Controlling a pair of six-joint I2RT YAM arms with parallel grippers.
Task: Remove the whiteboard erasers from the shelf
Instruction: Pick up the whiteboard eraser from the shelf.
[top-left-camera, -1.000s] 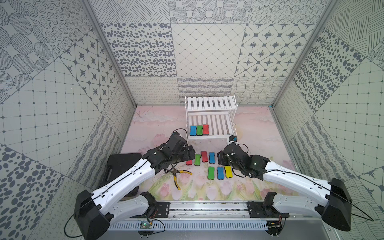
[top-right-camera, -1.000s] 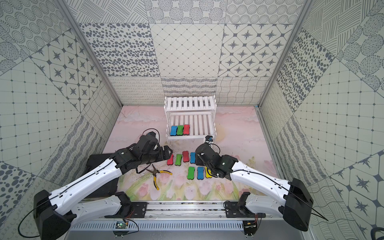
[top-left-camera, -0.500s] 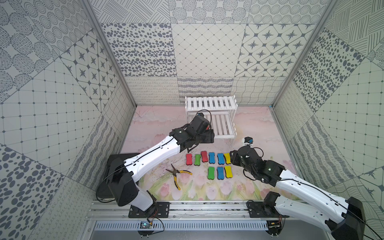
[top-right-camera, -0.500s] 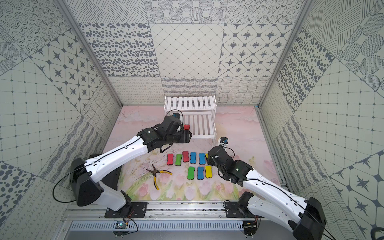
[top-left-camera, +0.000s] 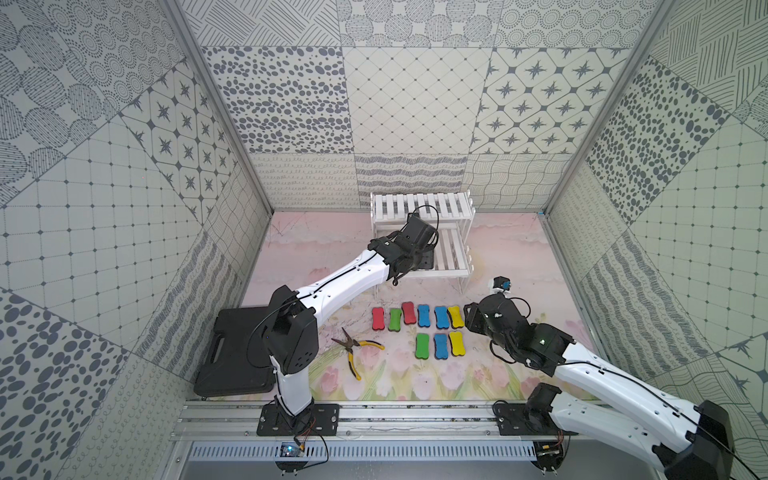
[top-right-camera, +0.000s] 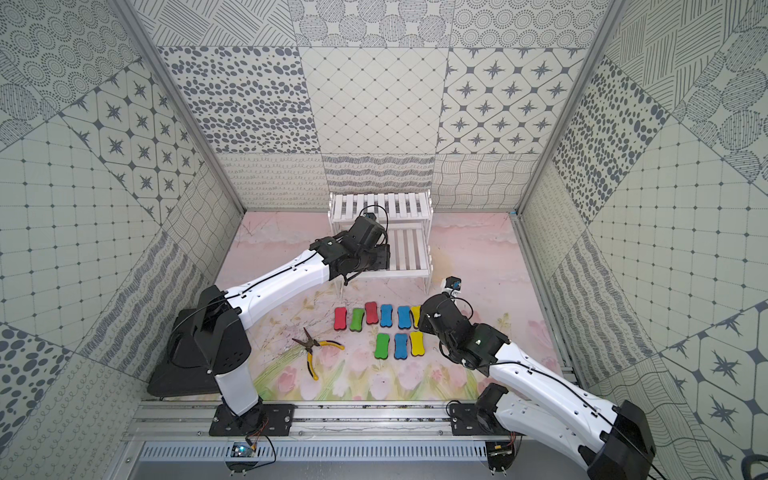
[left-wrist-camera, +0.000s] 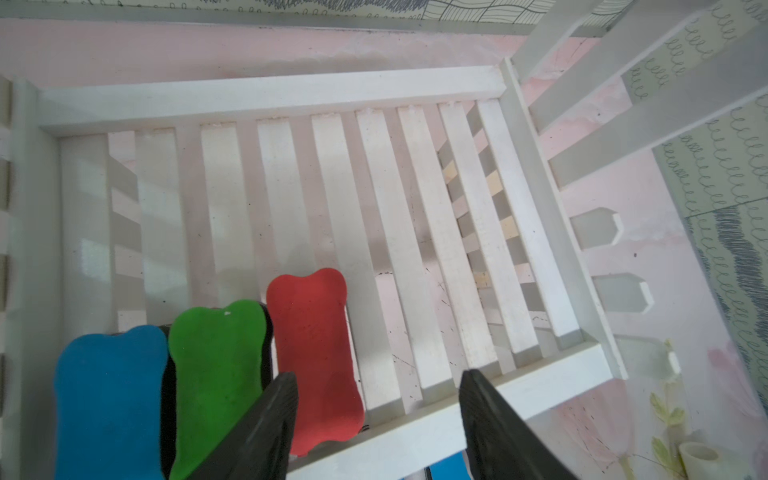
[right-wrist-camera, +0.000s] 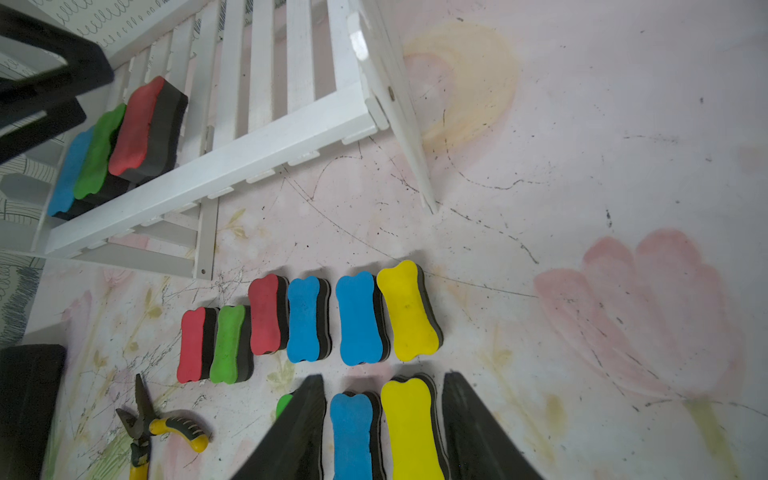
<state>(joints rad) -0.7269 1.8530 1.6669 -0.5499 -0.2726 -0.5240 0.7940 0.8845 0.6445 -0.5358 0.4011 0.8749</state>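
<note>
Just above centre in both top views, over the shelf (top-left-camera: 453, 253), the left gripper (left-wrist-camera: 378, 399) stands open, the red eraser (left-wrist-camera: 311, 353) between its jaws, untouched by one.

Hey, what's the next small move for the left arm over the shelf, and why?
Probably ease the left gripper down over the red eraser. Its jaws stand open above the shelf. The red eraser sits between them, off-centre toward the green eraser, and it is the outermost of three on that tier.

Both top views high, frontal, downward over the whole surface (top-left-camera: 519, 249); wrist views close, downward, shelf (left-wrist-camera: 270, 93) common to all.
</note>
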